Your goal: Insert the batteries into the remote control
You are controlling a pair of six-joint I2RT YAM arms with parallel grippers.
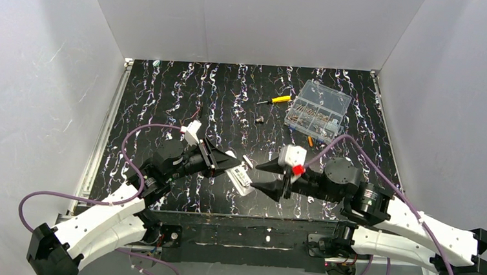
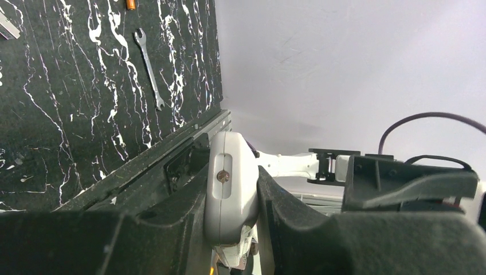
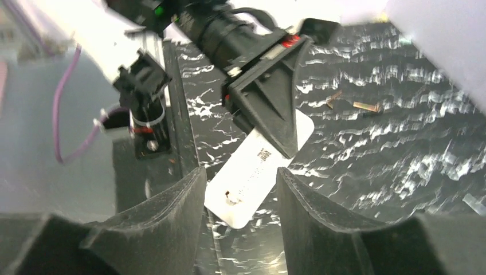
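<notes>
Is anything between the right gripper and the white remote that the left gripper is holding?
Nothing visible. The slim white rectangular remote control, clamped in the left gripper, has its free end just in front of the open fingers of the right gripper.

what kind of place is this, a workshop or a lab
Most likely a robot lab test cell, not a home workshop: a black marbled table boxed in by plain white panels, a left arm and a right arm bolted at its near edge, plus a parts box and a screwdriver.
</notes>
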